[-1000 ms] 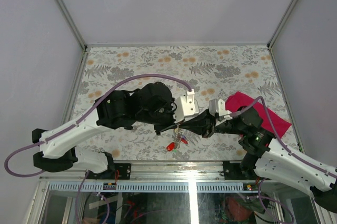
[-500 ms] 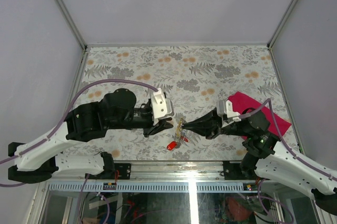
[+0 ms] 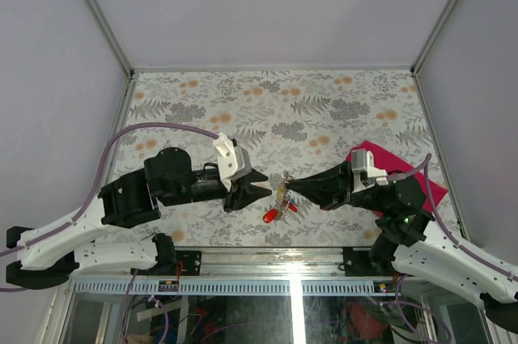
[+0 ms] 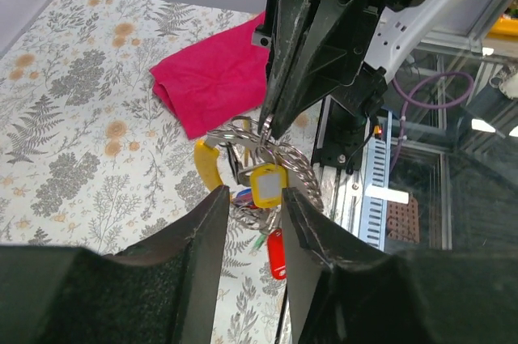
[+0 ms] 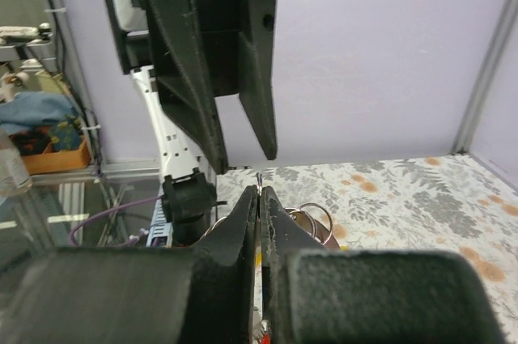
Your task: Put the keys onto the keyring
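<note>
**Overhead view.** The left gripper (image 3: 263,190) and the right gripper (image 3: 291,186) point at each other tip to tip over the near edge of the floral table (image 3: 324,101). The keys (image 3: 281,199) hang bunched between them, and a red-headed key (image 3: 271,215) dangles lowest. A magenta cloth (image 3: 419,180) lies behind the right arm.

**Left wrist view.** This view shows the grip most clearly. The right gripper's tips are pinched shut on the keyring (image 4: 239,127), with a yellow-headed key (image 4: 208,167) hanging beneath. The left jaws stand narrowly parted, short of the bunch and holding nothing.

**Right wrist view.** The right fingers are pressed flat together, with a sliver of metal showing at their tip. The keys themselves are mostly hidden here.
</note>
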`<state>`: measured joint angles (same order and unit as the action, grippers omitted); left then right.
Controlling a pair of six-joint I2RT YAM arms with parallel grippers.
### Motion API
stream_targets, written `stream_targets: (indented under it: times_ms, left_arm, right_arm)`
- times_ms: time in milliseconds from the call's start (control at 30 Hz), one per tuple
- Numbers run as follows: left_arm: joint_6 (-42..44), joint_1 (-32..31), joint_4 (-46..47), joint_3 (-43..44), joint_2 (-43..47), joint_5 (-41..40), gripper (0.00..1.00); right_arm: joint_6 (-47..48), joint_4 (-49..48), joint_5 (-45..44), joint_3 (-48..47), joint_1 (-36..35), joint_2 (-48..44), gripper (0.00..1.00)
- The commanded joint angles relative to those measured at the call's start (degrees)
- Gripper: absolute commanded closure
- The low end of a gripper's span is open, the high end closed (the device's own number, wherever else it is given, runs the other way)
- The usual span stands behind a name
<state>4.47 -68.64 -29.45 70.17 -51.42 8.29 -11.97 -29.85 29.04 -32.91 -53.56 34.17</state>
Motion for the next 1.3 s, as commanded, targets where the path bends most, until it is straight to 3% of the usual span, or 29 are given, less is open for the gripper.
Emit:
stream_targets:
  times_ms: [0,200,467,967,1267]
  left_arm:
    - [-4.31,-0.32,10.76,-3.22,1.78,-3.12,0.64]
    - [-8.73,-0.35,20.0,-9.32,3.09,-8.42,0.54]
    - [-7.67,-0.28,28.22,-13.49,0.73,-11.72,0.44]
    - [-3.25,-0.3,30.42,-18.24,-0.03,-5.42,0.47]
    - [-2.64,-0.34,30.53,-18.4,-1.81,-4.73,0.55]
  right_arm:
    - [1.37,-2.29,-9.11,-1.98,0.01,-1.2,1.0]
    - [1.03,0.17,-18.62,-3.4,-0.03,-0.58,1.0]
    - [-0.4,0.03,-21.18,-4.53,0.03,1.49,1.0]
    - [-2.63,-1.18,-20.29,-6.02,-0.02,0.89,1.0]
    - [-4.01,-0.93,-18.62,-7.25,0.01,0.39,1.0]
